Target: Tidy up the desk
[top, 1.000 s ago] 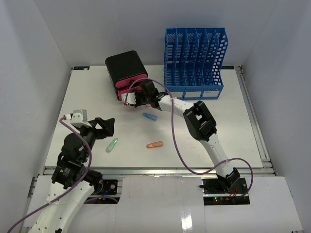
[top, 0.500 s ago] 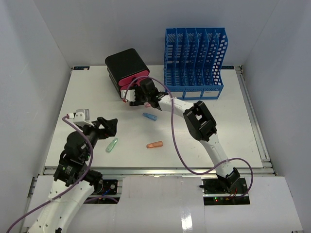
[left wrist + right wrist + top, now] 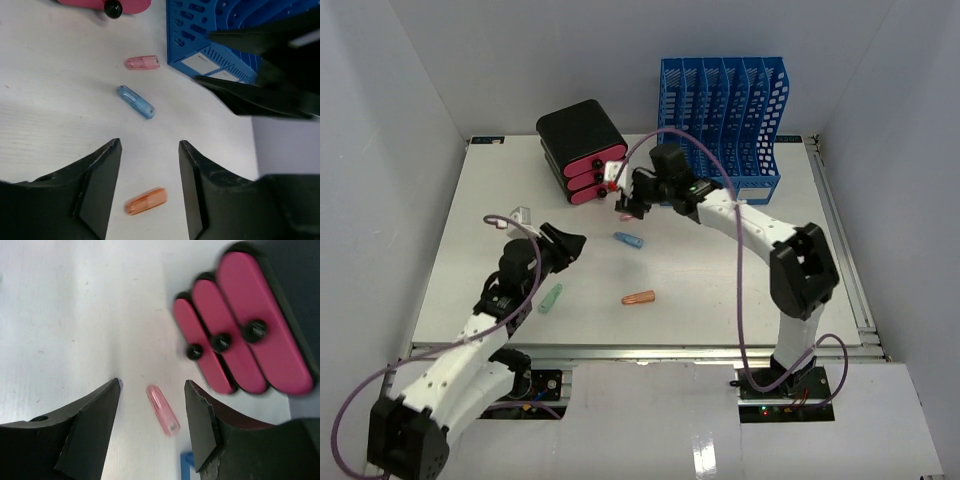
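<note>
A black box with pink drawers (image 3: 578, 140) sits upper centre, with a blue file rack (image 3: 720, 130) to its right. Below them lie a pink capsule (image 3: 142, 62), a blue capsule (image 3: 628, 240), an orange capsule (image 3: 638, 297) and a green capsule (image 3: 551, 298), possibly pen caps.

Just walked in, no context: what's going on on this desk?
Neither arm holds anything. The right gripper, open, hovers over a small pink item lying on the desk near the black box, whose pink drawers look shut. The left gripper, also open, faces a blue item and an orange item; a green item lies nearby.
</note>
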